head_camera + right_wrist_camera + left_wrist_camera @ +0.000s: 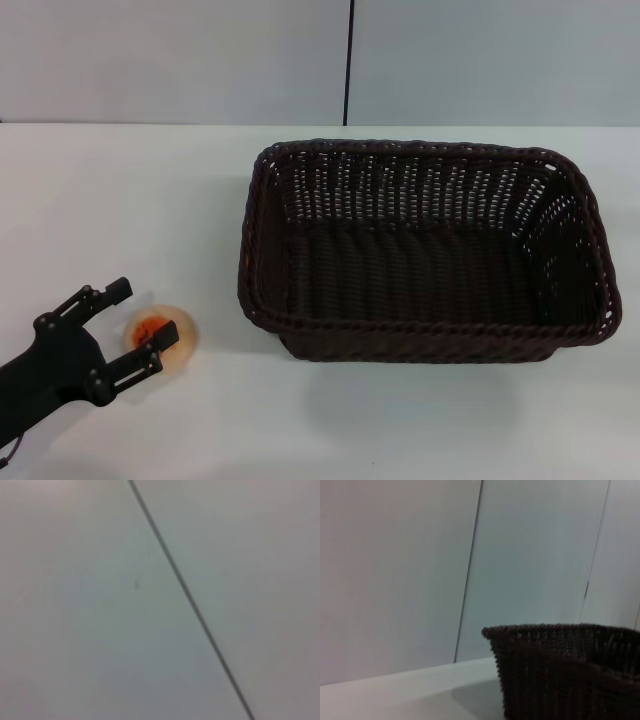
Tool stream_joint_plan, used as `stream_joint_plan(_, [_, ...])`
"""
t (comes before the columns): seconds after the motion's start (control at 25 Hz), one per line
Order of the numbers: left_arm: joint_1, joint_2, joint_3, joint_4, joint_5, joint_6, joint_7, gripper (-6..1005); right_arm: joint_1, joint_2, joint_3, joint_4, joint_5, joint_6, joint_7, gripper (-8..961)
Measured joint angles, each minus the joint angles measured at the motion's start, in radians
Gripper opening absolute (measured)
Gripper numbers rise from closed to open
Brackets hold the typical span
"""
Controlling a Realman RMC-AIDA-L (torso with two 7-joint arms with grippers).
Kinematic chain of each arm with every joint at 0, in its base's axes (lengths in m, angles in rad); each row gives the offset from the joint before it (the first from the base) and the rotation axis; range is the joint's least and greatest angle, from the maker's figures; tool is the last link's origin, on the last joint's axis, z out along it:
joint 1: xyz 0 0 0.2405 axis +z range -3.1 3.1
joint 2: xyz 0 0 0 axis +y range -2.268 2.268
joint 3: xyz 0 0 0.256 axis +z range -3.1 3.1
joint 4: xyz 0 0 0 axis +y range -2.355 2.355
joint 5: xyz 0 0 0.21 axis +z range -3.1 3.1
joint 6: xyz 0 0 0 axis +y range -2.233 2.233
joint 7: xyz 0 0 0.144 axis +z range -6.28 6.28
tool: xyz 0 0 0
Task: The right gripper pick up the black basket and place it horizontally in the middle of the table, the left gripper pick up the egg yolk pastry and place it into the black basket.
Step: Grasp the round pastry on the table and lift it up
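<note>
The black basket stands upright on the white table, long side across, right of the middle. It also shows in the left wrist view. The egg yolk pastry, pale with an orange blotch, lies on the table at the front left. My left gripper is open at the front left, one finger over the pastry's middle, the other off beyond its back left edge. The pastry lies apart from the basket, left of it. My right gripper is out of view.
A pale wall with a dark vertical seam runs behind the table's far edge. The right wrist view shows only a pale surface with a dark line.
</note>
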Motion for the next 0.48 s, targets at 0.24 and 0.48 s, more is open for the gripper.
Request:
stream_joint_plan(0.24, [0.008, -0.001, 0.012, -0.003, 0.000, -0.051, 0.043, 786, 0.000, 0.000, 0.056, 0.027, 0.001, 0.002, -0.008, 447])
stream_joint_plan(0.48, [0.006, 0.000, 0.051, -0.003, 0.000, -0.094, 0.055, 784, 0.010, 0.000, 0.056, 0.046, 0.001, 0.006, -0.014, 447])
